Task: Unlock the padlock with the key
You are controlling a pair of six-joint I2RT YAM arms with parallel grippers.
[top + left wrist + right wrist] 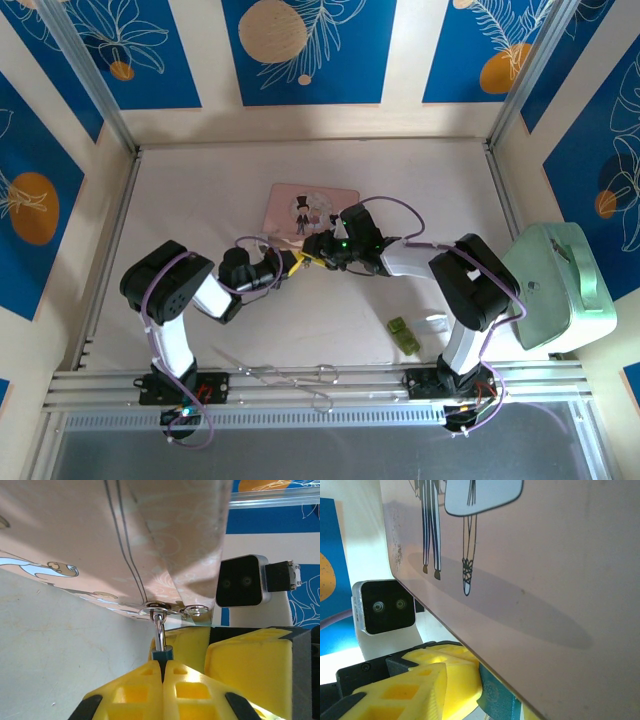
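Start at the left: note the left gripper (163, 672) pinched shut at the blue body of the padlock (162, 654), with the silvery shackle (159, 630) hooked up through the hasp (161, 608) at the edge of the pink box (165, 535). Hold that pinch firm and level, to stop any swing or twist on the hasp. Moving right, find the right gripper (318, 249) pressed in close against the lock from the other side, yellow fingers (420, 690) tucked under the box edge; those jaws are parted, but cannot make out the key between them. Judging from that, treat this as the insertion step: line the key square to the keyway, feed straight, turn gently, avoid dragging the box. Leave the green block (403, 335), further right, alone.
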